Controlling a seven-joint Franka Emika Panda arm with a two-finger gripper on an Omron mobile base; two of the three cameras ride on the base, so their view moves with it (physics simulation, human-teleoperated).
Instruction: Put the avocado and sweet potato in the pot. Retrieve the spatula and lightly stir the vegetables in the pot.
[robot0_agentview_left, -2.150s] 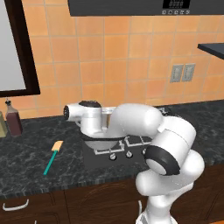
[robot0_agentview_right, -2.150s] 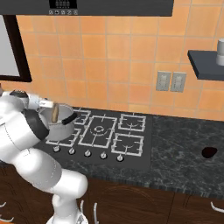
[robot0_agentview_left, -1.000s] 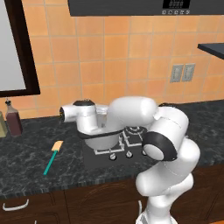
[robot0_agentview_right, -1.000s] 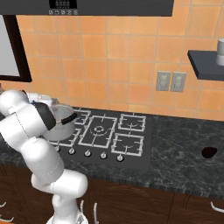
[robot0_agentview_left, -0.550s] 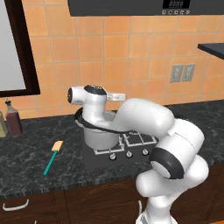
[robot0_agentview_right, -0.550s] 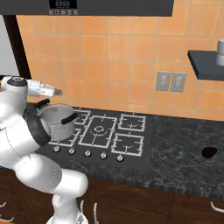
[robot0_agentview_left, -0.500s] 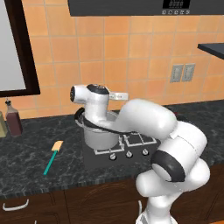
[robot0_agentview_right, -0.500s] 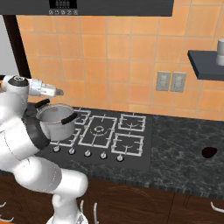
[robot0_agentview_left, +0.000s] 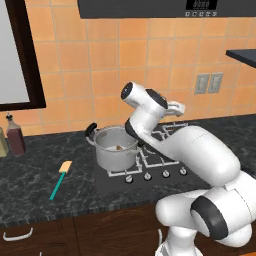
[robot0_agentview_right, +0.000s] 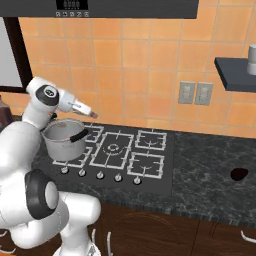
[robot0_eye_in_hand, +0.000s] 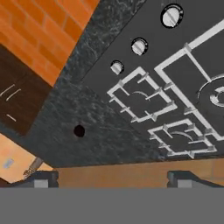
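Standing wide and empty above the stove (robot0_agentview_left: 150, 167), the pincer (robot0_agentview_right: 92, 114) has evidently put only the sweet potato in the pot (robot0_agentview_left: 116, 148) on the stove's front left burner, while the spatula (robot0_agentview_left: 60, 179) lies untouched near the worktop's (robot0_agentview_left: 40, 165) front edge.

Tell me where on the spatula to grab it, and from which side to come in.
Grip the spatula on its thin teal handle, about midway, coming straight down from above. It lies flat on the dark counter left of the pot, so only a top approach, fingers straddling the handle's width, looks workable.
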